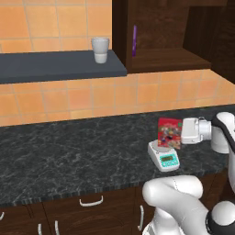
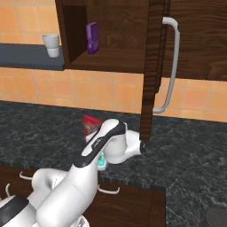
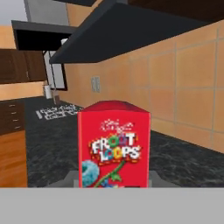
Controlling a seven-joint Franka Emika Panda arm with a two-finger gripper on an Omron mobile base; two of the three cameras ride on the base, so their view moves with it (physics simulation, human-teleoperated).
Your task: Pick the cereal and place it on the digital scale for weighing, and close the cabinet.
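Observation:
The cereal [image 1: 169, 132] is a red box with colourful print, upright over the digital scale [image 1: 164, 157] on the dark counter. Its bottom edge meets the round plate; I cannot tell whether it rests there. My gripper [image 1: 180, 134] reaches in from the right at box height and is shut on the cereal. In the hand view the cereal [image 3: 113, 146] stands close in front, with my gripper's own grey body showing across the bottom. The cabinet [image 2: 111, 31] hangs above, and its door [image 2: 153, 66] with the long silver handle [image 2: 172, 66] stands open toward me.
A thin purple item [image 1: 134, 40] stands upright inside the cabinet. A white cup [image 1: 100, 49] sits on the dark wall shelf [image 1: 55, 66] to the left. Drawers with curved handles [image 1: 91, 201] run below the counter edge. The tiled wall is behind.

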